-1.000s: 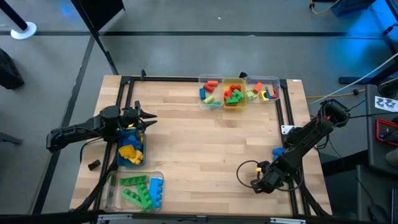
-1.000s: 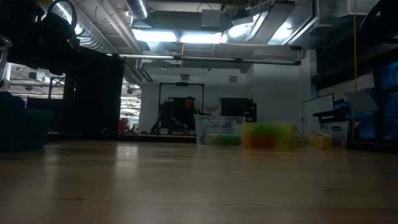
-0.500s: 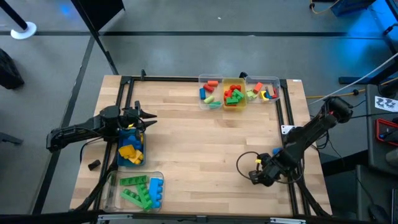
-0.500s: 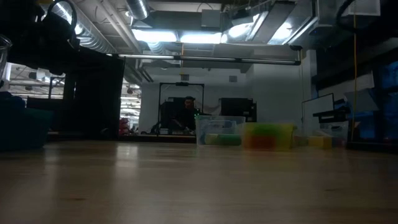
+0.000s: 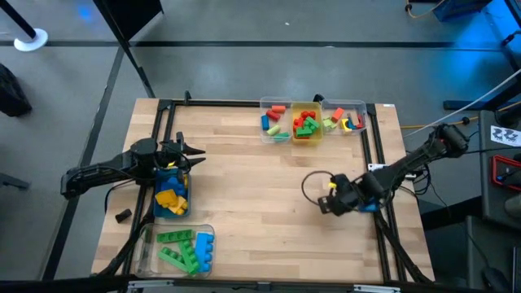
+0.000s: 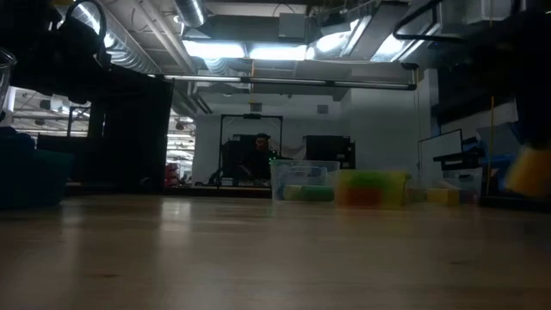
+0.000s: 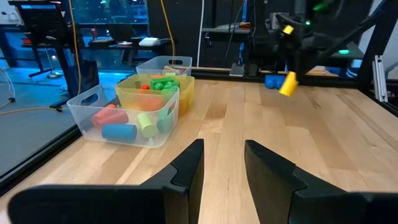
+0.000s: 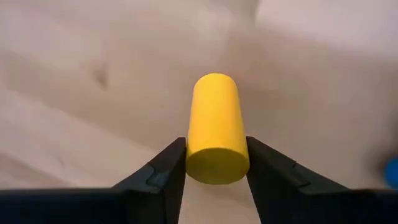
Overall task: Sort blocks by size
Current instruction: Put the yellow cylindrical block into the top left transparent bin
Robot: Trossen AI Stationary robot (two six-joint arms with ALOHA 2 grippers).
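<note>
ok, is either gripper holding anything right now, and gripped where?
Right gripper holds a yellow cylinder block, fingers pinching its curved sides at the near end. Left gripper is open, holding nothing.

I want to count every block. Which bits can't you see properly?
- Blue bin, high view: the left gripper covers its far end.
- Far bins, low view: too blurred to count blocks.
- Yellow block, right wrist view: the right gripper hides its sides.
- Blue piece, right wrist view: cut by the edge.
</note>
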